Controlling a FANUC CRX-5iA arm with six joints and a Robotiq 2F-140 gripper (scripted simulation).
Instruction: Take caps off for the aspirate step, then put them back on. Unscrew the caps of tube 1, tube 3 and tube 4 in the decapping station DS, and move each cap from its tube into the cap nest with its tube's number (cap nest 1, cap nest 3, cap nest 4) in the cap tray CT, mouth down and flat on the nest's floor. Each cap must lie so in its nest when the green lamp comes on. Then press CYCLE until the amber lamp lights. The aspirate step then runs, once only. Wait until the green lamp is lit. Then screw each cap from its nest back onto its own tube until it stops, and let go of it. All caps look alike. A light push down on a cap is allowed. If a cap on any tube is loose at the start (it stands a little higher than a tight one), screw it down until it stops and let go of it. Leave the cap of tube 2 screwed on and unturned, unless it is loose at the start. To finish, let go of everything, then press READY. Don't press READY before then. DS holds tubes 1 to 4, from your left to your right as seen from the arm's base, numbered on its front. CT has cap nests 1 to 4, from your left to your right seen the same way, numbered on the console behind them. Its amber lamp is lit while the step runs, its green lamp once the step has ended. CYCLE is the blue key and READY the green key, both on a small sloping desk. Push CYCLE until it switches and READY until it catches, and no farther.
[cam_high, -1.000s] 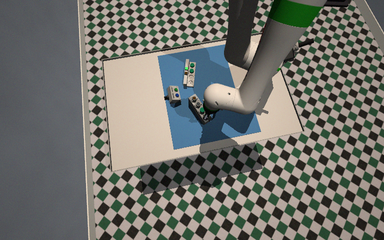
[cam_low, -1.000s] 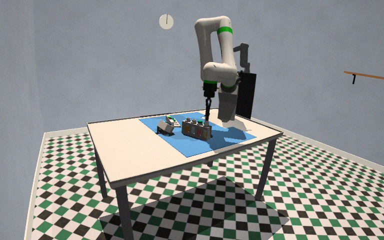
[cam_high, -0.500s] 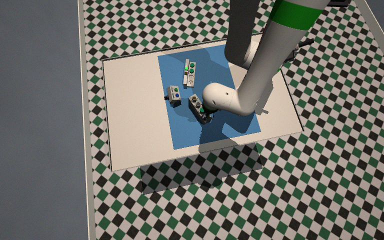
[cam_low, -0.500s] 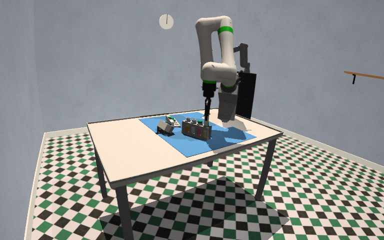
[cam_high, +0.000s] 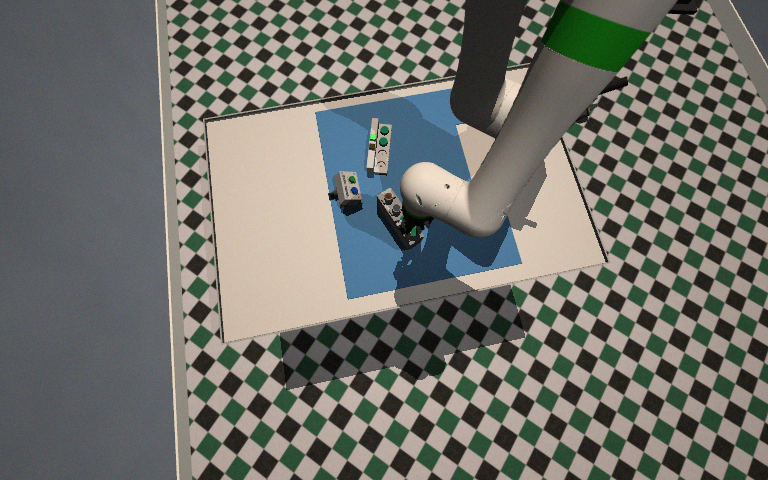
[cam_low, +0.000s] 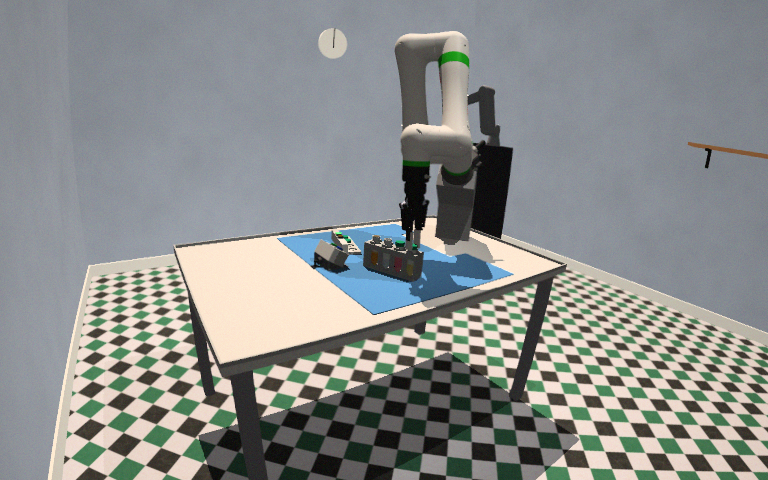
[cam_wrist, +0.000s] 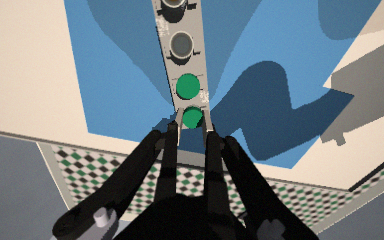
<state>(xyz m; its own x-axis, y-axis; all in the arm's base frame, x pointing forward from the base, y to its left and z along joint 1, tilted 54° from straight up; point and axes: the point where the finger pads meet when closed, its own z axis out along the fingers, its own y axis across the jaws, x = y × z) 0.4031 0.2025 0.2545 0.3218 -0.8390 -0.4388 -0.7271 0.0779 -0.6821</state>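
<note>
The decapping station (cam_high: 399, 217) stands on the blue mat and also shows in the exterior view (cam_low: 393, 261). In the wrist view, its two far tubes (cam_wrist: 181, 45) (cam_wrist: 173, 4) are open. The two near tubes carry green caps. My gripper (cam_wrist: 193, 116) is shut on the green cap (cam_wrist: 192, 117) of the end tube, tube 1, from straight above. The neighbouring cap (cam_wrist: 188, 85) sits free on its tube. The cap tray (cam_high: 379, 146) holds two green caps (cam_high: 384, 129) (cam_high: 383, 140) in its far nests. Its two near nests (cam_high: 382, 159) are empty. The green lamp (cam_high: 372, 136) is lit.
The small sloping desk (cam_high: 347, 188) with the green key (cam_high: 352, 179) and the blue key (cam_high: 354, 191) stands to the left of the station. The arm's forearm hangs over the right side of the mat. The table edge lies close by the near end of the station in the wrist view.
</note>
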